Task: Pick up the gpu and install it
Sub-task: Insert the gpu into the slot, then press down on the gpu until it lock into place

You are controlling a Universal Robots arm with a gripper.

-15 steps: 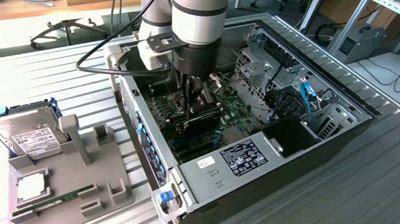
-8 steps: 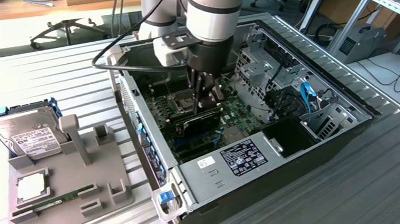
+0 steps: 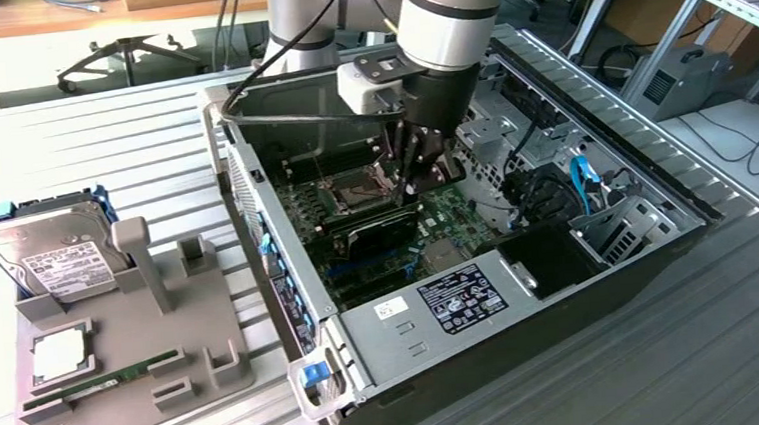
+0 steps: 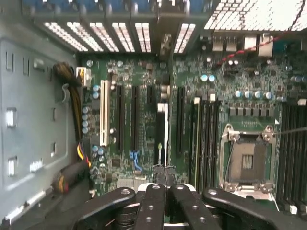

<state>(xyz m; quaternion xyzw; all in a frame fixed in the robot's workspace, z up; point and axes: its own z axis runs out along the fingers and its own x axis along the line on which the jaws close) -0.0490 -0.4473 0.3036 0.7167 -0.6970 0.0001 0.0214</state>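
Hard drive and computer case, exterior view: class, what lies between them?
In the exterior view, the grey holder's upright posts stand between the hard drive and the computer case, then a bare strip of slatted table.

Ribbed metal tabletop (image 3: 107,141) carries an open computer case (image 3: 497,365) toward the exterior view's right and, just beside it, a grey parts holder (image 3: 138,390) with a hard drive (image 3: 55,257).

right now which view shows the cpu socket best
The wrist view: the cpu socket faces the camera, with its metal frame plain to see. The exterior view shows it smaller and at a slant, down inside the computer case.
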